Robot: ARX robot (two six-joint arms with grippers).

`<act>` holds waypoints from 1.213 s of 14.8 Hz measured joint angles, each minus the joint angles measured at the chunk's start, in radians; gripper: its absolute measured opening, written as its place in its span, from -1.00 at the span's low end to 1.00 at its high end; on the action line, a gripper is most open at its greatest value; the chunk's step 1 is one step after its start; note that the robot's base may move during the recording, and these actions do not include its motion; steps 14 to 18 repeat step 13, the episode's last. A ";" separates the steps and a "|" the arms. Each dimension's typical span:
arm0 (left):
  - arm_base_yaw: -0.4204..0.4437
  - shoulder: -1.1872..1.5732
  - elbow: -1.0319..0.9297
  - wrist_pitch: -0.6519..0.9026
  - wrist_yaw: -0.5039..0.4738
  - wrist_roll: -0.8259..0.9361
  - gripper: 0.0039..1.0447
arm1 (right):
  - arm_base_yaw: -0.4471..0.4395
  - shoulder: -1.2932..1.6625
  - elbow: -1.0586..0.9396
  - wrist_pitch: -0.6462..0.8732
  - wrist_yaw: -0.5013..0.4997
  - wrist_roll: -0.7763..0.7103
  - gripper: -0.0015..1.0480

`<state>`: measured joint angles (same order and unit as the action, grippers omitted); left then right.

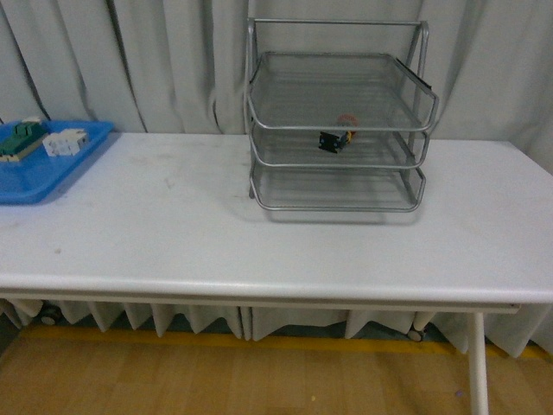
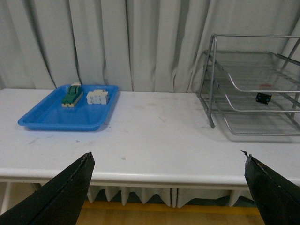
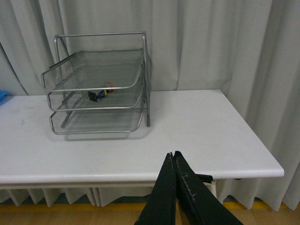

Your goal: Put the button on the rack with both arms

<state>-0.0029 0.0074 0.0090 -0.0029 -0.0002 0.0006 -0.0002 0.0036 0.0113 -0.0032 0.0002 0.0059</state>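
Tray (image 1: 26, 186), blue plastic, sits at far left of tabletop (image 1: 259, 242) w/ green block (image 1: 19, 138) and white block (image 1: 66, 142) in it. Rack (image 1: 337, 130), silver wire, 3 tiers, stands mid-right near curtain. Button (image 1: 333, 140) lies on its side on middle tier, about midway across. Left gripper (image 2: 168, 187) hangs off the near edge, fingers (image 2: 70, 187) wide apart, nothing between. Right gripper (image 3: 174, 161) likewise back, fingers (image 3: 161, 197) pressed together, empty.

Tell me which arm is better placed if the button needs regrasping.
Probably left: its gripper is open, the right gripper shut. Both are back off the table; the button lies on the rack's middle tier.
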 joint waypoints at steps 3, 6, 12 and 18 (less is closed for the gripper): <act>0.000 0.000 0.000 0.000 0.000 0.000 0.88 | 0.000 0.000 0.000 0.000 0.000 -0.002 -0.24; 0.000 0.000 0.000 0.000 0.000 0.000 0.88 | 0.000 0.000 0.000 0.000 0.000 -0.002 0.46; 0.000 0.000 0.000 0.000 0.000 0.000 0.88 | 0.000 0.000 0.000 0.000 0.000 -0.002 0.87; 0.000 0.000 0.000 0.000 0.000 0.000 0.88 | 0.000 0.000 0.000 0.000 0.000 -0.002 0.87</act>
